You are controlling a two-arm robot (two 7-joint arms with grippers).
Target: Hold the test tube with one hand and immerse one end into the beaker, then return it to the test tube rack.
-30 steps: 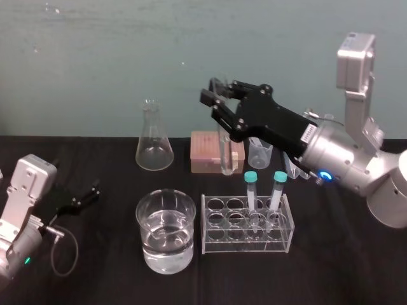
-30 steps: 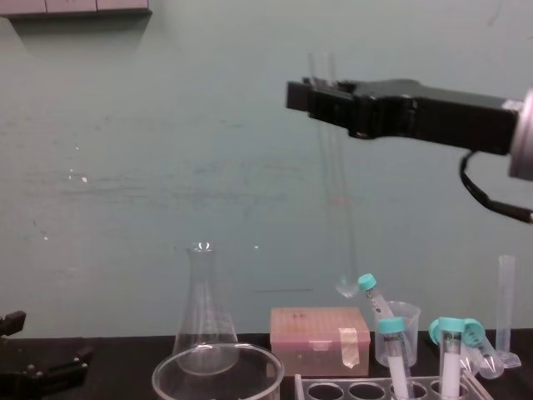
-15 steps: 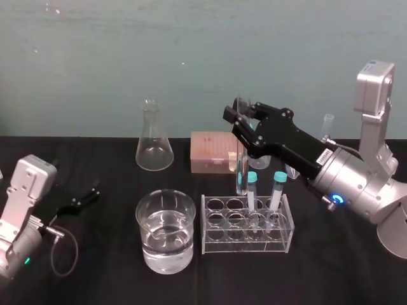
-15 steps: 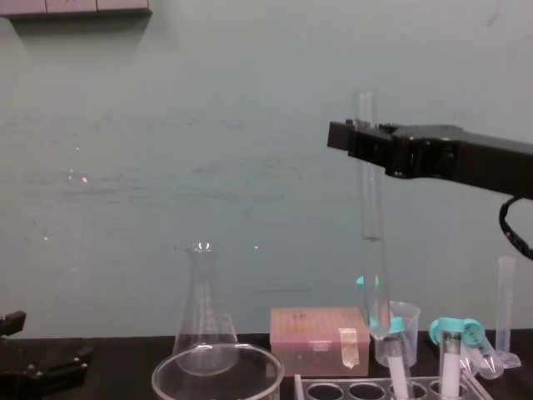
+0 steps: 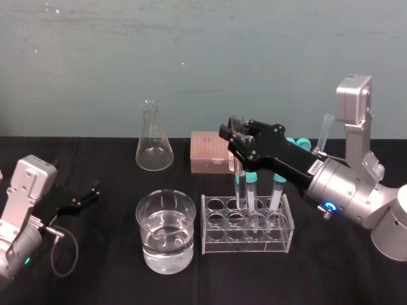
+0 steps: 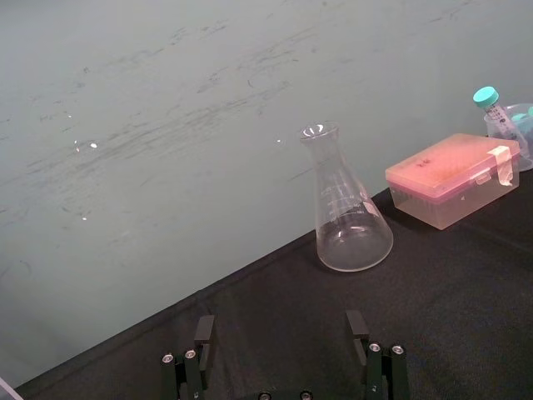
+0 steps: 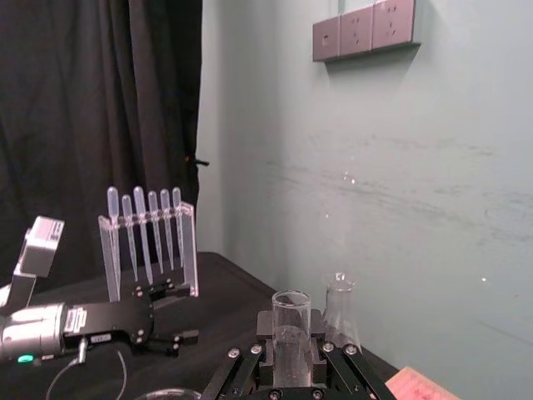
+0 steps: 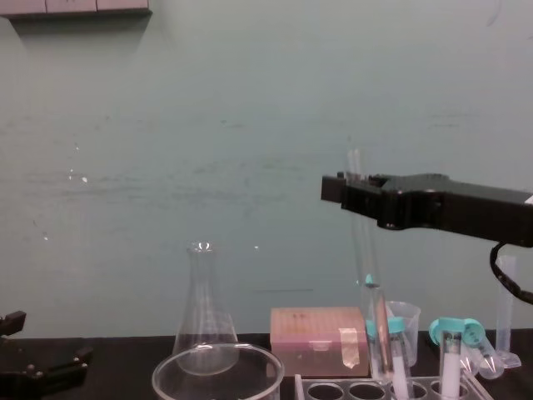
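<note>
- Right gripper [image 5: 236, 141]: jaws clamped on the upper part of the test tube [image 5: 239, 184], just under its flared rim; the right wrist view shows the open mouth standing up between the fingers.
- Test tube: held upright over the back row of the rack [image 5: 213, 244], just beside the two teal-capped tubes [image 5: 251, 190]. Its lower end is level with the rack's top; whether it has entered a hole cannot be told.
- Beaker [image 5: 166, 251]: part-filled with clear liquid, left of the rack and apart from the tube.
- Progress: judged to be at the rack stage. Seating the tube and letting go are not yet done, and the dip cannot be confirmed.
- Left gripper [image 5: 94, 190]: parked at the table's left edge, jaws spread and empty.
- Writing: a white label [image 5: 310, 166] on the right gripper and faint marks on the flask [image 6: 350, 208] are too small to read; no brand name can be made out.
</note>
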